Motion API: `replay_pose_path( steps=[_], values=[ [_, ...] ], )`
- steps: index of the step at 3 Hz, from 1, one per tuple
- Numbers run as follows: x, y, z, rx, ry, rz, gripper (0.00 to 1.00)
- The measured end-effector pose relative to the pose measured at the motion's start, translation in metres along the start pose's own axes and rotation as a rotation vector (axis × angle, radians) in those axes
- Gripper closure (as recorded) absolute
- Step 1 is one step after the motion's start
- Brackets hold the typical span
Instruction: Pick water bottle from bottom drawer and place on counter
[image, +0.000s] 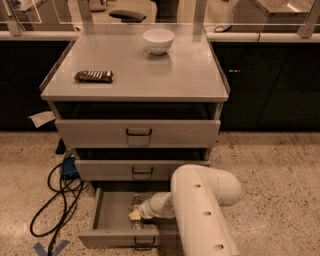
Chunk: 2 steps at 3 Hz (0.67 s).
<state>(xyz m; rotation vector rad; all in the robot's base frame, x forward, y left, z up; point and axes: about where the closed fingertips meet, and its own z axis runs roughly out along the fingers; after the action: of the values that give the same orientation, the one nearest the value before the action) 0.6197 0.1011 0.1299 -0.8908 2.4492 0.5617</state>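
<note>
Middle of the water bottle (136, 201) hidden by the end effector (134, 215) inside the bottom drawer (109, 217), white arm (200, 210) covering the drawer's 3 o'clock side, arm cut off at the 6 o'clock edge.

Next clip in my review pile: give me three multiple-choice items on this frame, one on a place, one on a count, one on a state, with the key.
1. Where is the gripper?
A. Over the floor cable
B. Down inside the bottom drawer
C. At the top drawer's handle

2. How many things lie on the counter?
A. One
B. Two
C. Four

3. The bottom drawer is:
A. Pulled open
B. Shut flush
C. Lifted out onto the floor

Key:
1 B, the arm reaches down and its tip sits within the tray's walls.
2 B, only the white bowl and the dark striped packet are there.
3 A, its tray stands out in front of the cabinet with its inside showing.
</note>
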Motion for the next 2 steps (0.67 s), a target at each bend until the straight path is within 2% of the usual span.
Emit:
replay_pose_path(
  steps=[1,2],
  values=[
    [0.0000,0.0000,0.0000,0.000,0.000,0.000,0.81],
    [0.0000,0.0010,-0.0004,-0.002,-0.001,-0.001,1.00]
  ],
)
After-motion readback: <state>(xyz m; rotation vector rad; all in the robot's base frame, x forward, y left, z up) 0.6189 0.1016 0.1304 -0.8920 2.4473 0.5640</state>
